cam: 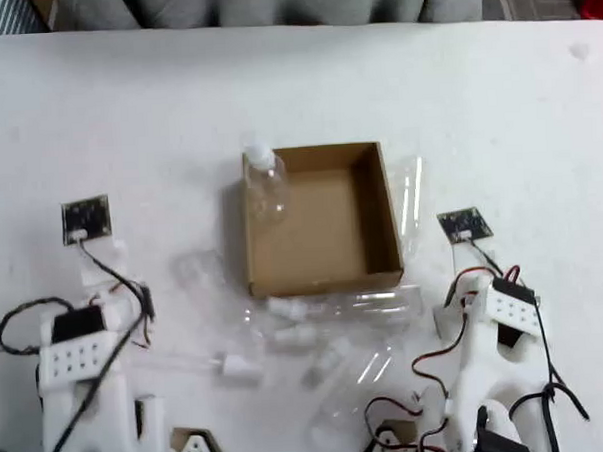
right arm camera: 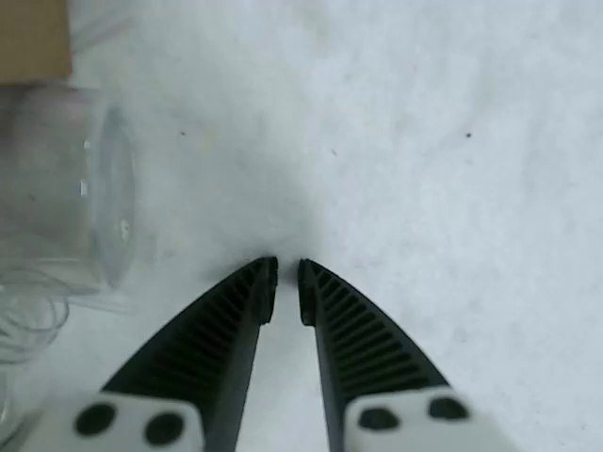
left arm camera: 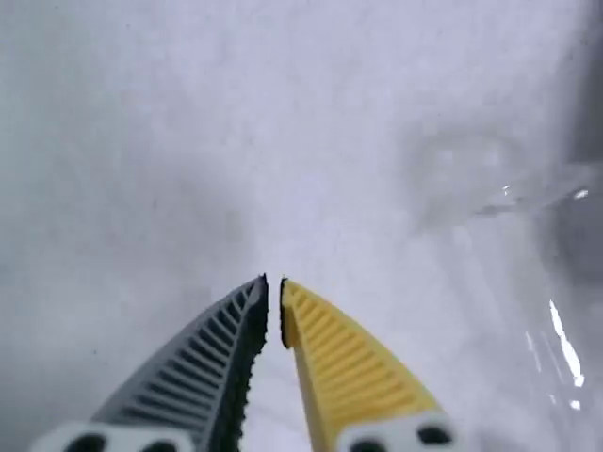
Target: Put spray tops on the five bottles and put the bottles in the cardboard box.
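The cardboard box [cam: 323, 270] stands open at the table's middle. A clear bottle [cam: 264, 184] with a white spray top leans at the box's left wall. Several clear uncapped bottles lie around the box, one in front [cam: 380, 303], one to its right [cam: 410, 196] and one to its left [cam: 195, 269]. White spray tops [cam: 288, 310] lie in front of the box, another [cam: 238, 367] nearer the left arm. My left gripper [left arm camera: 274, 289] is shut and holds nothing, with a clear bottle [left arm camera: 499, 188] to its right. My right gripper [right arm camera: 287, 275] is shut over bare table beside a clear bottle [right arm camera: 89, 193].
The left arm [cam: 82, 351] stands at the near left and the right arm [cam: 496, 323] at the near right, both with loose cables. A corner of the cardboard box [right arm camera: 33, 38] shows in the right wrist view. The white table [cam: 126, 114] stretches wide behind the box.
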You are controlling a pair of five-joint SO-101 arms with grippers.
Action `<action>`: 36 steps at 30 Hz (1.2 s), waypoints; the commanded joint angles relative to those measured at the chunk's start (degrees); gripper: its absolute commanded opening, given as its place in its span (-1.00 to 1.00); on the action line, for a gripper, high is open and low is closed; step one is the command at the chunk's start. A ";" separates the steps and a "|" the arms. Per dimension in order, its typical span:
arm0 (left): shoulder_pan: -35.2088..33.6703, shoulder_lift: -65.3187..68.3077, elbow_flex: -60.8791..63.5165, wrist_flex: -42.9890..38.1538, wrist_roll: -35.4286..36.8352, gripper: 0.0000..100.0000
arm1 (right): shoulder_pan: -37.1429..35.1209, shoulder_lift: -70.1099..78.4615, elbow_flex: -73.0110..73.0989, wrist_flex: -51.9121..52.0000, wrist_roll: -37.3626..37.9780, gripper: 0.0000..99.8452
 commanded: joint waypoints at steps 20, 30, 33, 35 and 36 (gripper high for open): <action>-14.11 48.48 -32.97 -10.11 18.73 -0.96 | -0.48 -0.13 -21.19 20.53 -0.26 -0.97; -15.96 54.02 -33.58 -17.93 26.29 -0.96 | -20.09 0.31 -46.77 37.58 -12.31 -0.97; -16.04 54.20 -33.76 -17.93 26.46 -0.96 | -30.20 0.31 -47.38 34.95 -16.62 -0.97; -16.04 54.20 -33.76 -17.93 26.46 -0.96 | -36.35 0.31 -47.03 31.08 -18.37 -0.96; -16.04 54.20 -33.76 -17.93 26.46 -0.96 | -38.73 0.40 -46.68 28.70 -18.99 -0.96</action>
